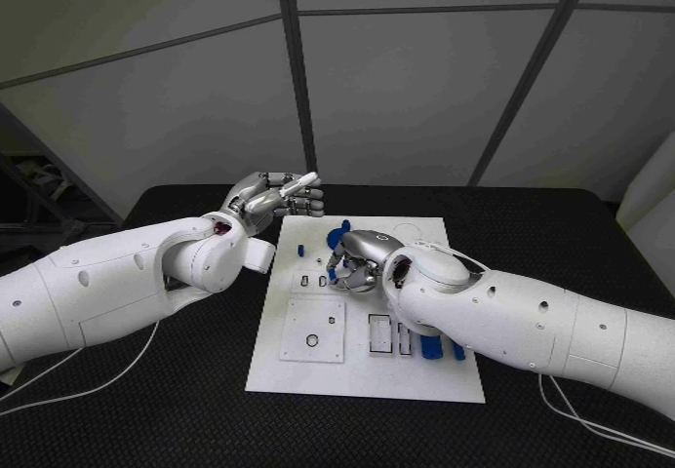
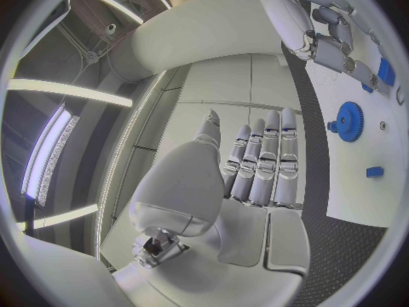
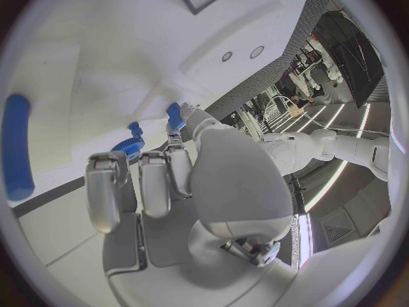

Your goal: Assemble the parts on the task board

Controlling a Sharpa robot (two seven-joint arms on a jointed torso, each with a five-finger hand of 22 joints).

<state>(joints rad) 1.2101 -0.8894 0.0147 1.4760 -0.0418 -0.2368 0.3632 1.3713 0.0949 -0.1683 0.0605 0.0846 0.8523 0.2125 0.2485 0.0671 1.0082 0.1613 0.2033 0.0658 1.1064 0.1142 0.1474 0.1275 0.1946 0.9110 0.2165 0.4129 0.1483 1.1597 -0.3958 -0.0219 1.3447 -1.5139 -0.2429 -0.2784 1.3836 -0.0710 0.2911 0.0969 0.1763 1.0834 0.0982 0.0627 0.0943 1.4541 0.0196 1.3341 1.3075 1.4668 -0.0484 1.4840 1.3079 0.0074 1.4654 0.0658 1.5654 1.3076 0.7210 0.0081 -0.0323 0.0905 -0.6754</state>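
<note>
Right hand [image 1: 360,261]: pinched a small blue part [image 3: 174,114] in its fingertips, low over the task board [image 1: 422,385], likely for seating.
Blue gear [image 2: 347,121]: just beyond that hand.
Left hand [image 1: 277,200]: empty, fingers extended, raised beside the board.

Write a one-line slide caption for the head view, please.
Right hand works over the white task board near a blue gear; left hand hovers raised beside it.

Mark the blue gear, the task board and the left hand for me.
blue gear [image 2: 348,121]: left wrist view, on its toothed face.
task board [image 1: 429,375]: head view, bare white near corner.
left hand [image 1: 277,198]: head view, middle of the raised hand.
</note>
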